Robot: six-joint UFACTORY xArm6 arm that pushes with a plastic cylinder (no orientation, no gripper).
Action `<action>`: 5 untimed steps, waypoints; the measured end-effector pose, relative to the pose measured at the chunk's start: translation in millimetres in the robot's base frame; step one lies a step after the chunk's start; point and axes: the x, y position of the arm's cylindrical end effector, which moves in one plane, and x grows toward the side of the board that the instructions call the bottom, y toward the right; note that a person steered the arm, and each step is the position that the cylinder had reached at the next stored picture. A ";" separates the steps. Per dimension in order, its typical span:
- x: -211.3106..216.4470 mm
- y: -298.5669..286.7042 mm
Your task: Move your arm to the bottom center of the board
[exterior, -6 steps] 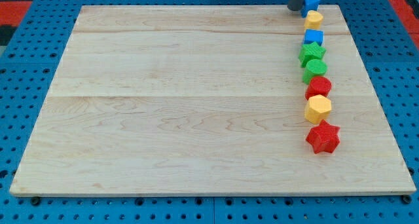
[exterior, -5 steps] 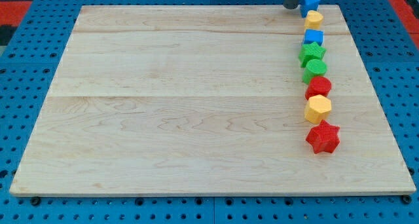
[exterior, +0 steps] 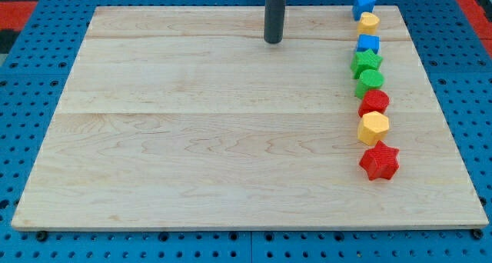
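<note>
My tip (exterior: 273, 41) stands on the wooden board (exterior: 192, 140) near its top edge, a little right of centre. It touches no block and is well left of the blocks. The blocks run in a column down the board's right side: a blue block (exterior: 363, 3), a yellow block (exterior: 369, 21), a blue cube (exterior: 369, 43), a green star (exterior: 367, 61), a green block (exterior: 370, 81), a red block (exterior: 374, 102), a yellow hexagon (exterior: 374, 128) and a red star (exterior: 379, 161).
The board lies on a blue pegboard table (exterior: 31, 78). Red panels (exterior: 19, 13) show at the view's top corners.
My tip has moved left and slightly down, from beside the top blue block at the board's top right to near the top centre. No block has moved.
</note>
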 end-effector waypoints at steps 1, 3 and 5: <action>52.3 -4.9; 176.5 -36.5; 280.2 -3.2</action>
